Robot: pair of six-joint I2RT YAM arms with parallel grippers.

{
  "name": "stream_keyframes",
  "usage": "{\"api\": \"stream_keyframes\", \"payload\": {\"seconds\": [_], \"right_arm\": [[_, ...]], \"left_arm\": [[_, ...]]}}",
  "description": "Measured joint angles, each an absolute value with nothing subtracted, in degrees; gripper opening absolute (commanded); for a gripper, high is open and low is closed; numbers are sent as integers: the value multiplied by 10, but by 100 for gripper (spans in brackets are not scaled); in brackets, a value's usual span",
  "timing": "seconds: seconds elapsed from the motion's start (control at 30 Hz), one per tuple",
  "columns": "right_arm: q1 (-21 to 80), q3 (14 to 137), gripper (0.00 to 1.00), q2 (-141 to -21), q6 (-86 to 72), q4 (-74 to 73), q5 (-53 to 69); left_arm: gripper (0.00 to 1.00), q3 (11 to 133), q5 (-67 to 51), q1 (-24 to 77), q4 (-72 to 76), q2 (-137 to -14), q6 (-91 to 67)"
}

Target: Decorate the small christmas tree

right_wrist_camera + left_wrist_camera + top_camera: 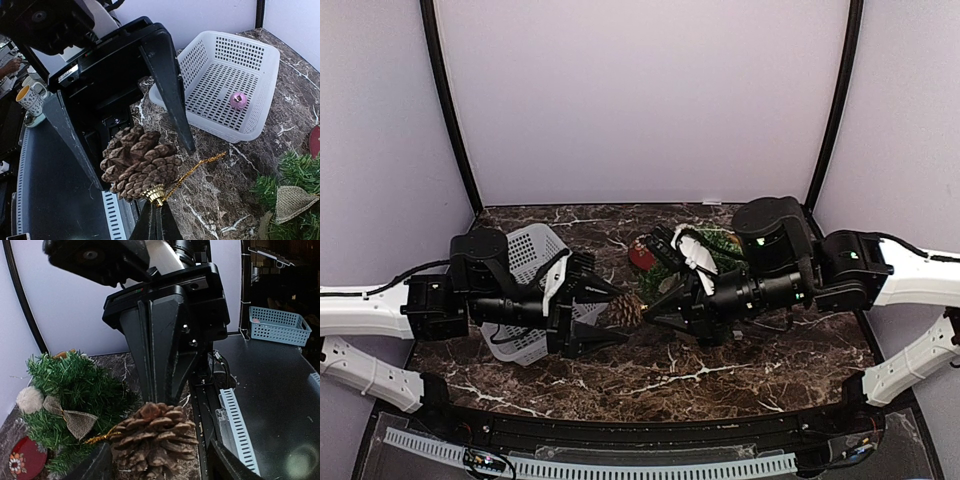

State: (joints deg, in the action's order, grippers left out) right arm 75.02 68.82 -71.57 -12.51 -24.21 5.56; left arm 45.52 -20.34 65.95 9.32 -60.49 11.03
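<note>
The small christmas tree (716, 243) stands at the back middle of the table, with its green branches (70, 390) in the left wrist view carrying a burlap bow (76, 421) and a white pompom (29, 399). A brown pine cone (627, 308) with a gold cap (158, 193) and a gold string (196, 170) hangs in front of the tree. My right gripper (158, 207) is shut on the gold cap. My left gripper (160, 467) is open, with one finger on each side of the cone (152, 440) and a small gap on its right side.
A white mesh basket (532, 252) sits at the back left behind the left arm, with a pink ball (238, 100) inside. A red round piece (642, 255) sits by the tree's left side. The two arms meet nose to nose at the table's middle.
</note>
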Motion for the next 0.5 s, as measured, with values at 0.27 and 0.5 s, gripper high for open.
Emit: {"api": "stream_keyframes", "payload": {"seconds": [0.27, 0.5], "right_arm": [[750, 689, 0, -716, -125, -245, 58], [750, 690, 0, -719, -125, -252, 58]], "left_arm": [[62, 461, -191, 664, 99, -614, 107], [48, 461, -183, 664, 113, -609, 99]]}}
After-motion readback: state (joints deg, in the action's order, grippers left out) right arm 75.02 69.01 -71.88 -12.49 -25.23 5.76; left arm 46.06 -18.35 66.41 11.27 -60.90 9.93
